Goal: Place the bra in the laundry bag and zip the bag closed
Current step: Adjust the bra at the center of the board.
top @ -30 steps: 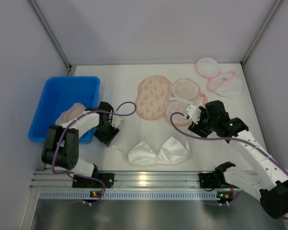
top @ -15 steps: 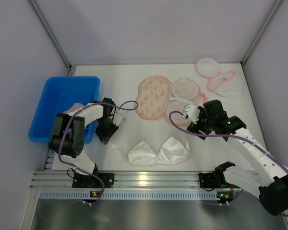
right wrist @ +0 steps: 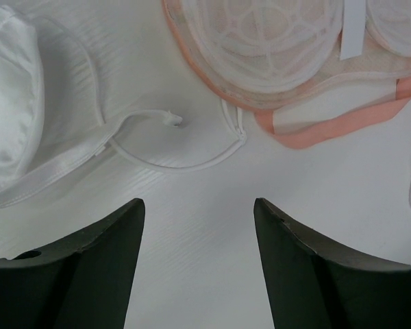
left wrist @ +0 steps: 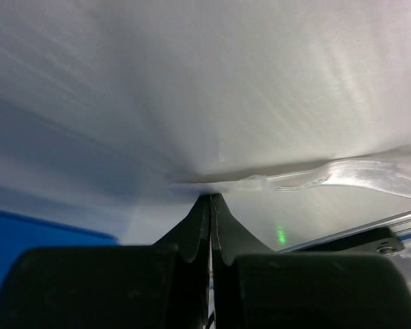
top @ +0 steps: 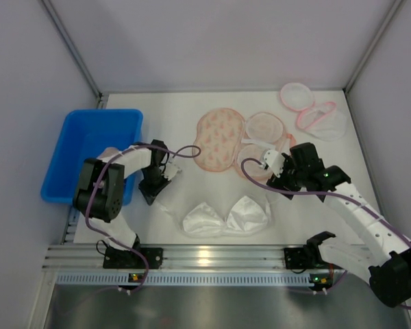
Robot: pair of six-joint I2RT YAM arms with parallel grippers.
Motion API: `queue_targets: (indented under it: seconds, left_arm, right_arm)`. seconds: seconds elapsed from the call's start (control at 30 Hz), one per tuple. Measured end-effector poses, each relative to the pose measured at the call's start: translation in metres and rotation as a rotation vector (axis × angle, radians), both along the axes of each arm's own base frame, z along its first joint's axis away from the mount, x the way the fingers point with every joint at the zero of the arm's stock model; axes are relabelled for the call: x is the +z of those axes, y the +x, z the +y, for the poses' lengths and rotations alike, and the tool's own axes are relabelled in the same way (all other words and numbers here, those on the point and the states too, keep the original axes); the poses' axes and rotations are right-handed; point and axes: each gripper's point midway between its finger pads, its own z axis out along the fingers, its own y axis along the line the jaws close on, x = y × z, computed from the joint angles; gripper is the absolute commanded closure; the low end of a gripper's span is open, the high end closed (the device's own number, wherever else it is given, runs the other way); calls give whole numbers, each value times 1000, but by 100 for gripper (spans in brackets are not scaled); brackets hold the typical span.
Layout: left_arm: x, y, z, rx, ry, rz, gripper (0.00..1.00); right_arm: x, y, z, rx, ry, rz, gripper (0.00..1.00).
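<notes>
Bra (top: 226, 218) strap end at tips of shut L pincer (left wrist: 210, 202); R pincer (right wrist: 197, 203) agape nearby.

Bright, even overhead light; soft shadows. Glare on metal rail (top: 205, 257). Left wrist view blurred beyond left end effector (left wrist: 211, 202); right wrist view sharp, table (right wrist: 205, 226) washed white.

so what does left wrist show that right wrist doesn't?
Left wrist only: the left end effector shut right at a bra strap, grip on it unclear, and a blue bin corner. Right wrist only: the right end effector open, a white bra cup, and the bag with peach trim. Both: the white table and some bra strap.
</notes>
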Motion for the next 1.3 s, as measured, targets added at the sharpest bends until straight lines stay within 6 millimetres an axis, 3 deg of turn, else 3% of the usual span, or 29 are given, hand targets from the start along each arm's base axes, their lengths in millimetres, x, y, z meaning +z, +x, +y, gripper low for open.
queue_targets:
  seconds: [0.1, 0.13, 0.2, 0.23, 0.4, 0.67, 0.8, 0.93, 1.03, 1.3]
  left_arm:
    - [6, 1, -14, 2, -83, -31, 98]
    - [11, 3, -19, 1, -112, -54, 75]
    - [23, 6, -25, -8, -156, -104, 57]
    - [30, 8, -28, -8, -175, -129, 51]
    - [40, 14, -36, 3, -217, -164, 47]
    - [8, 8, -27, 32, -148, -88, 46]
    - [4, 8, -21, 48, -107, -89, 55]
    - [1, 12, -15, 56, -68, -105, 86]
    - [1, 11, -14, 60, -62, -105, 100]
    - [11, 12, -18, 46, -102, -147, 100]
  right_arm:
    - [0, 0, 1, 2, 4, 0, 31]
    - [1, -1, 1, 3, 7, 0, 29]
    - [1, -1, 2, 3, 11, 1, 19]
    - [1, -1, 2, 2, 13, 3, 9]
    - [1, -1, 3, 3, 17, 4, 1]
    - [1, -1, 3, 4, 18, 4, 0]
    - [1, -1, 3, 4, 18, 4, 0]
    - [1, -1, 3, 4, 18, 4, 1]
    - [1, -1, 3, 4, 18, 4, 1]
    - [1, -2, 4, -3, 25, 8, 0]
